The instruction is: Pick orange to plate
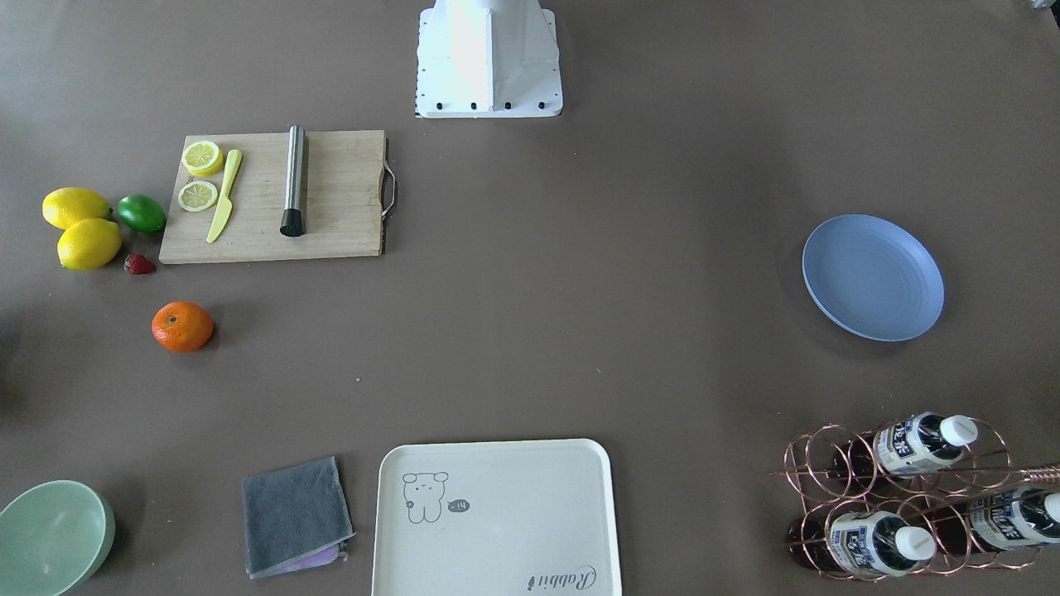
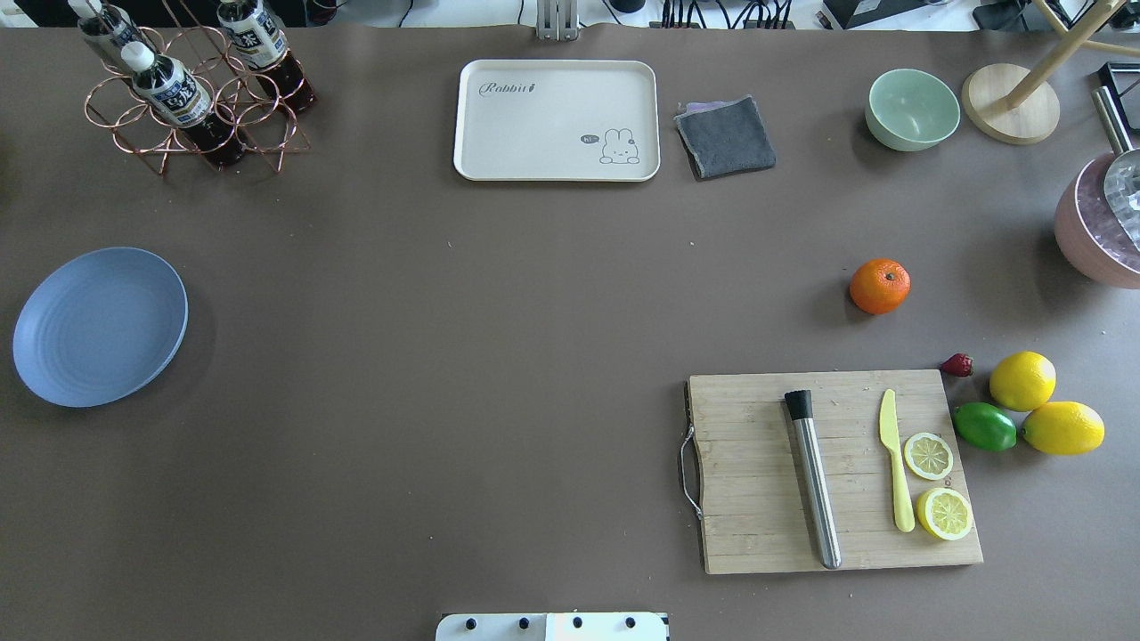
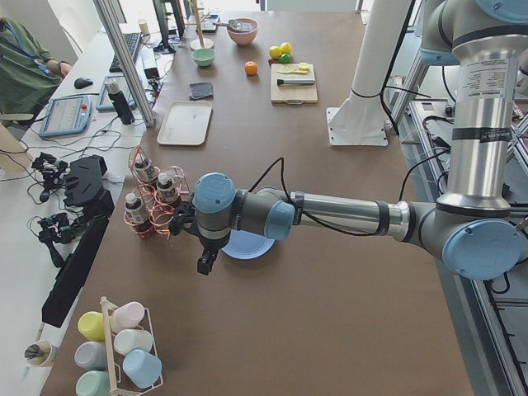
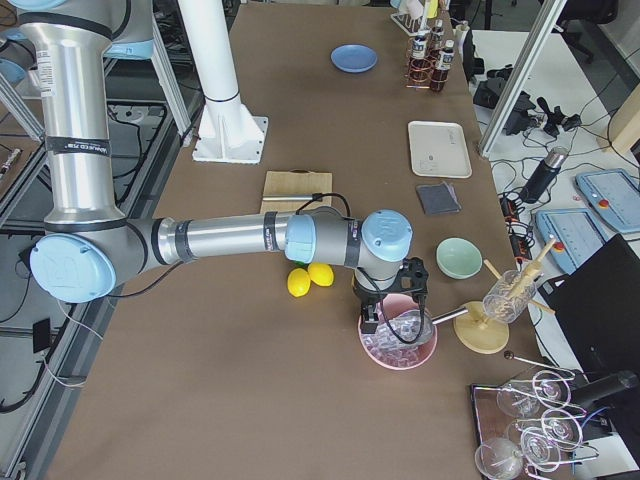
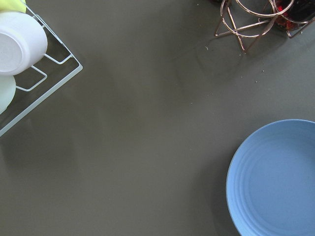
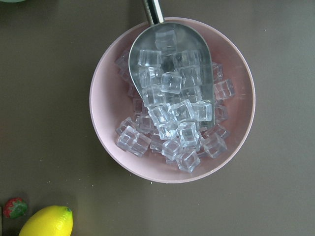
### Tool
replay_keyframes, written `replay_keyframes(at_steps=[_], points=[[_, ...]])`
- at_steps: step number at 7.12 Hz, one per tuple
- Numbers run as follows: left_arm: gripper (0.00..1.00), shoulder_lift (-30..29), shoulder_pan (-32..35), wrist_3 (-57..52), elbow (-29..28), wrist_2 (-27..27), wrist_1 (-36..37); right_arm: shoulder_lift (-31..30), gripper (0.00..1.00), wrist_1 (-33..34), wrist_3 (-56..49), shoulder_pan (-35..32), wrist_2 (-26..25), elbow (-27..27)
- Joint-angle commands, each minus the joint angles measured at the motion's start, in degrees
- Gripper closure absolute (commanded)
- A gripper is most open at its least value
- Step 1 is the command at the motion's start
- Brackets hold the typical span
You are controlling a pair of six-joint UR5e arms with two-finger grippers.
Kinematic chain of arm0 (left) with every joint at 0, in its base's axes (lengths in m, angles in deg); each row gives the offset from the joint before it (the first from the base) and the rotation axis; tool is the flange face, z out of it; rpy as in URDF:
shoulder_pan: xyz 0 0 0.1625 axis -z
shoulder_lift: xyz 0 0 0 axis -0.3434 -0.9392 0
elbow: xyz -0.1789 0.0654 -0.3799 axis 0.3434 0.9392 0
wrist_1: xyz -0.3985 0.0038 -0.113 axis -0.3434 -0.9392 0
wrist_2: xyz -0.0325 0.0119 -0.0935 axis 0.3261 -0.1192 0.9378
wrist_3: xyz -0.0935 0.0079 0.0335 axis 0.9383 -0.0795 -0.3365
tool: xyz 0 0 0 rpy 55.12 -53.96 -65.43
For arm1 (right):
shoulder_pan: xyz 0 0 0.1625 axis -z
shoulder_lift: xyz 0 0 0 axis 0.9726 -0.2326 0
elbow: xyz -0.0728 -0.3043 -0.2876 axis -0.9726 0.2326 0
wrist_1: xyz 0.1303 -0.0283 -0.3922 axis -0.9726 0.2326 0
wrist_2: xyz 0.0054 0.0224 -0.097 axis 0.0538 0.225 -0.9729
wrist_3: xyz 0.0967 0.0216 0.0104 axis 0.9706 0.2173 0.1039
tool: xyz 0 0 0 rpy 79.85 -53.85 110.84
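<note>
The orange (image 1: 182,326) (image 2: 880,286) lies alone on the brown table, beyond the cutting board, on my right side; it appears small in the exterior left view (image 3: 251,68). The light-blue plate (image 1: 873,277) (image 2: 100,326) (image 5: 275,182) rests empty far off on my left side. My left gripper (image 3: 203,263) hangs beside the plate (image 3: 252,247), next to the bottle rack; I cannot tell if it is open or shut. My right gripper (image 4: 370,321) hovers over a pink bowl of ice, far from the orange; I cannot tell its state either. Neither wrist view shows fingers.
A cutting board (image 2: 837,470) carries a steel muddler, a yellow knife and lemon slices. Two lemons, a lime (image 2: 984,425) and a strawberry lie beside it. A cream tray (image 2: 557,119), grey cloth, green bowl (image 2: 912,109), copper bottle rack (image 2: 191,89) and pink ice bowl (image 6: 172,101) ring the table.
</note>
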Motion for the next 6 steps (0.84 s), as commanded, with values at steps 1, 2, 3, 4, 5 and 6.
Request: replay_keyframes(at_steps=[1, 2, 3, 4, 5, 6], points=[[0.02, 0.1, 0.1, 0.1, 0.2, 0.1, 0.2, 0.2, 0.0, 0.1, 0.1, 0.4, 0.0, 0.2], [0.02, 0.1, 0.1, 0.1, 0.4, 0.1, 0.2, 0.2, 0.0, 0.0, 0.1, 0.4, 0.1, 0.2], [0.02, 0.1, 0.1, 0.1, 0.3, 0.0, 0.2, 0.2, 0.0, 0.0, 0.1, 0.4, 0.1, 0.0], [0.02, 0.0, 0.0, 0.1, 0.1, -0.3, 0.2, 0.2, 0.0, 0.0, 0.1, 0.4, 0.2, -0.2], [0.02, -0.1, -0.3, 0.2, 0.1, -0.4, 0.2, 0.1, 0.0, 0.0, 0.1, 0.4, 0.2, -0.1], [0.02, -0.3, -0.4, 0.2, -0.1, -0.5, 0.2, 0.1, 0.0, 0.0, 0.1, 0.4, 0.2, -0.3]])
